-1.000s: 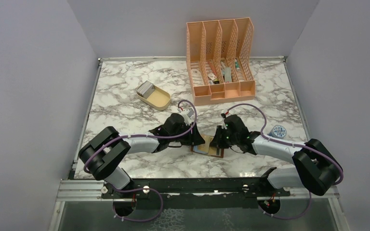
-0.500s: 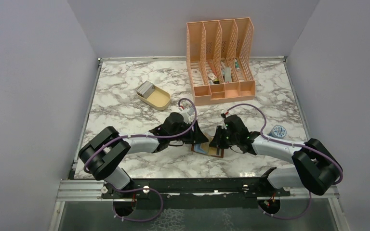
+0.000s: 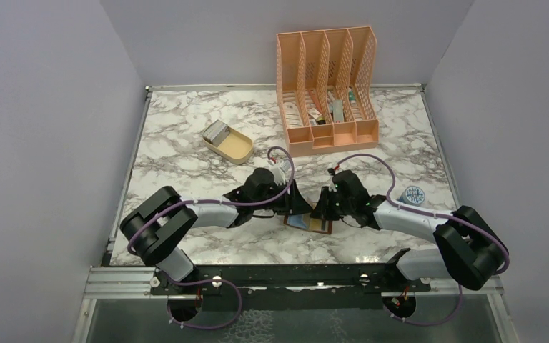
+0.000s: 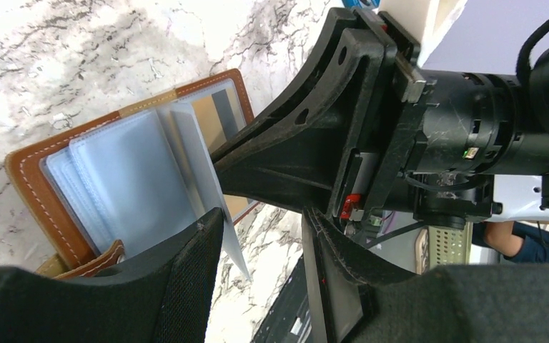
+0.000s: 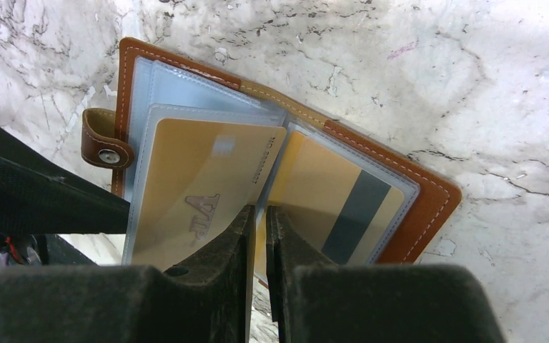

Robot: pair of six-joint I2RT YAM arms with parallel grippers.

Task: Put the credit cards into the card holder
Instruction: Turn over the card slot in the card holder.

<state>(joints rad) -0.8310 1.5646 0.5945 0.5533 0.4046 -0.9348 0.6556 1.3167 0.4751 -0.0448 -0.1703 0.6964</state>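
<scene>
The card holder (image 5: 429, 207) lies open on the table (image 5: 472, 86) with gold cards (image 5: 200, 186) in its pockets. The right gripper (image 5: 259, 214) is slightly open at the clear pocket pages. The left gripper (image 4: 261, 214) is spread apart beside it.

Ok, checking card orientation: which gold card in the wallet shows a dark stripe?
The gold card on the side away from the snap tab; the VIP card beside it shows lettering only.
</scene>
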